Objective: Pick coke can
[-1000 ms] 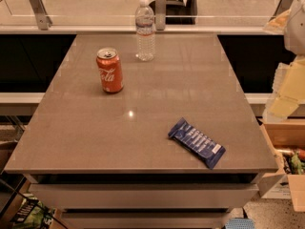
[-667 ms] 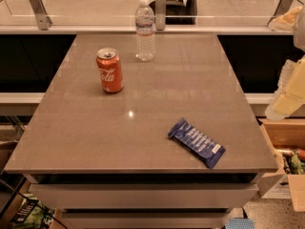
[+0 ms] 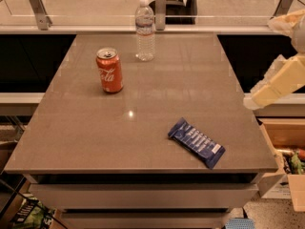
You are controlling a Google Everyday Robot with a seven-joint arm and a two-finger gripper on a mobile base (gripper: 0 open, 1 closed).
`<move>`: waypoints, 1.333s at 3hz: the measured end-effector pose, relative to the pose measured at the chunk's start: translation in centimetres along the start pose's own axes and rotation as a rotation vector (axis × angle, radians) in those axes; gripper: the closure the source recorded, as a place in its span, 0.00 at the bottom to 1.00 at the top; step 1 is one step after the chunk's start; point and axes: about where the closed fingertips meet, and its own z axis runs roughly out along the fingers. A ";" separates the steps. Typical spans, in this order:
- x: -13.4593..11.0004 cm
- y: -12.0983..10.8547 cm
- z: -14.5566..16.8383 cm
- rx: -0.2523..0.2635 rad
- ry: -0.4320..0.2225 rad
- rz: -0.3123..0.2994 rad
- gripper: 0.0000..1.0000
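Cream-coloured gripper [image 3: 277, 82] pokes in at right edge of frame, off the grey table's [image 3: 143, 132] right side; open or closed can't be told. Blue snack bar [image 3: 196, 142] lies flat, lower right. Coke can [image 3: 109, 70] stands upright, upper left, w/ water bottle [image 3: 145, 30] nearby at top centre, not touching.

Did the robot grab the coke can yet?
Not yet. Nothing looks done: the coke can stands upright on the table, near the water bottle, untouched. In hand: nothing; the gripper hangs off the table's right side, far from the can. Left: reach over, grip the can and lift it.
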 end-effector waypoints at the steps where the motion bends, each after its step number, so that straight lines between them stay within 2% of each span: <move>1: -1.6 -0.8 1.3 0.016 -0.142 0.054 0.00; 2: -3.7 -1.6 3.2 0.001 -0.262 0.076 0.00; 3: -5.9 -2.0 6.0 -0.036 -0.389 0.112 0.00; 4: -5.9 -2.0 6.0 -0.036 -0.389 0.112 0.00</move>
